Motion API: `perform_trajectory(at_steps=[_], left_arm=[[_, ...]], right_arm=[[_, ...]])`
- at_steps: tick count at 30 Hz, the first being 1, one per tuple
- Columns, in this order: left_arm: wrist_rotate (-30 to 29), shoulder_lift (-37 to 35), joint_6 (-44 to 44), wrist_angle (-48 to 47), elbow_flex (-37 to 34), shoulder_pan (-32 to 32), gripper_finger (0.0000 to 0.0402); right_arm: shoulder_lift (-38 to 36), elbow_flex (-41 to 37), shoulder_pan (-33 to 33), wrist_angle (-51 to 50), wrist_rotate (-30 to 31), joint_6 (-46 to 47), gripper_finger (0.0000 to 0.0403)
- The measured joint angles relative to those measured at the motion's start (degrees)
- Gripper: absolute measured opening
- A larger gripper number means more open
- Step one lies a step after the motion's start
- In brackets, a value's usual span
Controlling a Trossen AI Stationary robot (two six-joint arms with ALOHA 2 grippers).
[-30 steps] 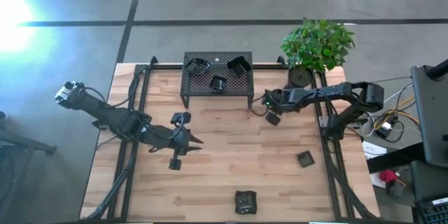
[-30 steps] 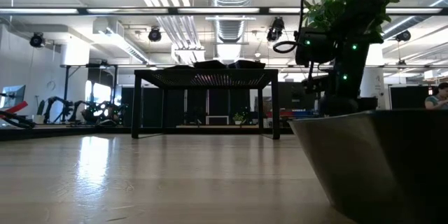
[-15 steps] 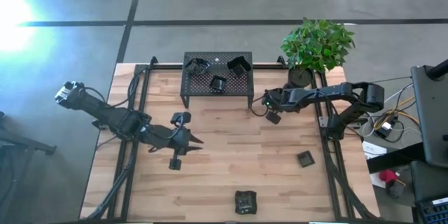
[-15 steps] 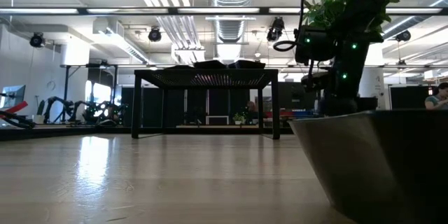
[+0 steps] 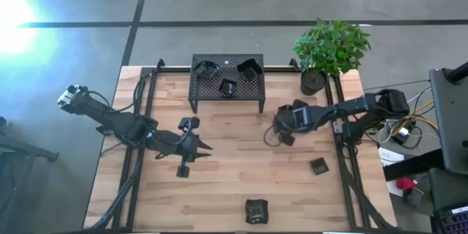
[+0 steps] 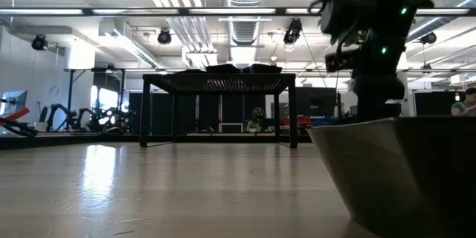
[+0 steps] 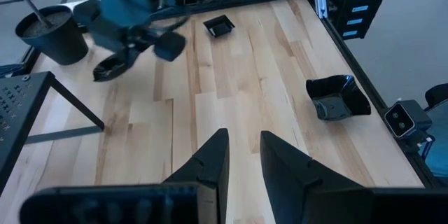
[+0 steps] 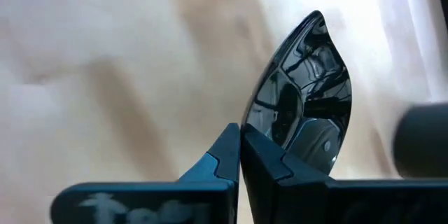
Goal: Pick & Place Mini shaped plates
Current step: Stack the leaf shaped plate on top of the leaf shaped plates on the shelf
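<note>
High view: the wooden table [image 5: 219, 161] is seen whole from above, with the black perforated rack [image 5: 227, 80] at its far edge already carrying three mini shaped plates [image 5: 228, 86]. Compared with a second ago, the right arm has been drawn back from the rack's right leg toward the table's middle, and the right gripper [image 5: 281, 133], half open then, is now pressed together on a leaf-shaped plate [image 5: 287, 137]. A pickup is judged to have just been made, with carriage away from the rack as the likely step to follow. Two more dishes are left on the boards: a square plate [image 5: 318, 166] near the right rail and a scalloped plate [image 5: 256, 210] at the near edge. The left gripper [image 5: 208, 148] is held idle over the left-centre boards, its fingers spread.

The grip itself is settled only by the right wrist view, where the glossy leaf-shaped plate [image 8: 304, 105] is seen pinched at its rim between the closed fingers [image 8: 266, 157]; from above it reads only as a dark blur. In the left wrist view the other arm is shown in motion blur beside the potted plant [image 7: 52, 35], and the scalloped plate [image 7: 338, 99] is shown far more plainly. In the low view the rack's height is shown, most of the right side being blocked by a dark bowl-like shape.
</note>
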Motion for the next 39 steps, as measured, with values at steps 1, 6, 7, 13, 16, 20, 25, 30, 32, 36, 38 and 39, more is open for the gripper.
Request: perform_trajectory(at_steps=[1, 6, 7, 13, 16, 20, 25, 30, 32, 36, 38, 39], left_arm=[[0.00, 0.01, 0.00, 0.00, 0.00, 0.00, 0.0076], [-0.02, 0.02, 0.00, 0.04, 0.00, 0.00, 0.0076], [0.00, 0.01, 0.00, 0.04, 0.02, 0.00, 0.0076], [-0.02, 0.00, 0.00, 0.06, 0.02, 0.00, 0.0076], [0.00, 0.00, 0.00, 0.11, 0.02, 0.00, 0.0076], [-0.02, 0.00, 0.00, 0.05, 0.07, 0.00, 0.0076], [-0.01, 0.00, -0.46, 0.10, 0.07, 0.00, 0.0076], [0.00, 0.00, -0.72, 0.07, 0.07, 0.00, 0.0076], [0.00, 0.00, -0.93, 0.10, 0.07, 0.00, 0.0076], [0.00, 0.00, -0.94, 0.08, 0.07, 0.00, 0.0076], [0.00, 0.00, -0.96, 0.08, 0.07, 0.00, 0.0076], [0.00, 0.00, -1.09, 0.07, 0.07, 0.00, 0.0076]], right_arm=[[0.00, 0.74, 1.81, -0.25, -0.02, 0.91, 0.0008], [0.00, 5.00, 11.12, -0.38, -0.02, 5.92, 0.0008], [0.00, 5.90, 12.91, -0.34, -0.02, 6.93, 0.0008], [1.92, 11.34, 21.01, 3.19, -0.01, 9.72, 0.0008], [6.44, 15.72, 23.09, 3.80, -0.03, 9.18, 0.0008], [13.92, 22.95, 24.38, 3.93, -0.06, 4.38, 0.0008], [23.30, 32.56, 24.20, 3.45, -0.18, -2.65, 0.0008], [30.56, 40.34, 23.89, 3.61, -0.66, -7.25, 0.0008], [33.02, 42.51, 23.72, 3.48, -0.89, -8.21, 0.0008], [37.04, 45.57, 23.46, 2.96, -1.93, -9.59, 0.0008], [38.67, 46.90, 23.44, 2.62, -1.97, -10.37, 0.0008], [39.37, 47.50, 23.40, 1.74, -1.99, -10.53, 0.0008]])
